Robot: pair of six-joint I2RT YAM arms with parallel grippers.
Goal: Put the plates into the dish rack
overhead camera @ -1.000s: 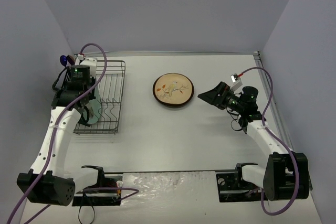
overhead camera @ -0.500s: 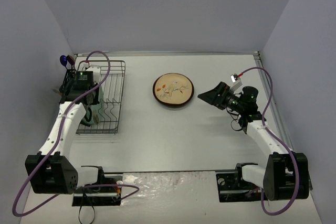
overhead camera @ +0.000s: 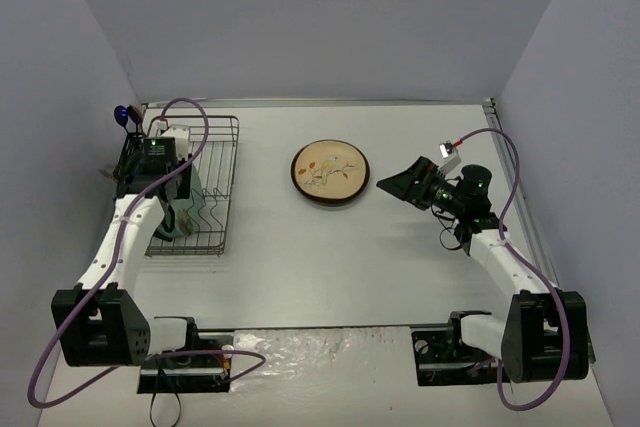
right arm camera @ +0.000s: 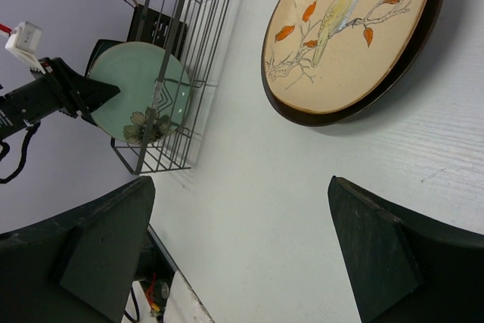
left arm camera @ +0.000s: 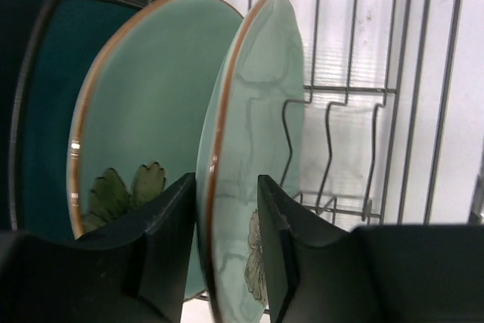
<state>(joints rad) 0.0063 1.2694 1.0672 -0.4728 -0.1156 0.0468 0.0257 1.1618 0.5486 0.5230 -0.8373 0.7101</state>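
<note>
The black wire dish rack (overhead camera: pixel 218 175) stands at the left of the table. Upright in it are a dark teal plate (left arm camera: pixel 41 111), a pale mint plate (left arm camera: pixel 144 126) and, in front of it, a second mint plate with a brown rim (left arm camera: pixel 257 126). My left gripper (left arm camera: pixel 225 187) straddles that front plate's rim with its jaws parted and a gap on each side. A cream plate with a bird and a brown rim (overhead camera: pixel 330 171) lies flat at mid-table. My right gripper (overhead camera: pixel 395 184) hovers open just right of it, holding nothing.
A black cutlery caddy (right arm camera: pixel 155 28) hangs on the rack's far side with a utensil sticking out of it. The right part of the rack (left arm camera: pixel 355 111) shows bare tines. Grey walls close in the table on three sides.
The left arm swung in over the rack with the mint plate, set it upright between the tines, and its jaws have since parted from the rim. The right arm has not moved.
</note>
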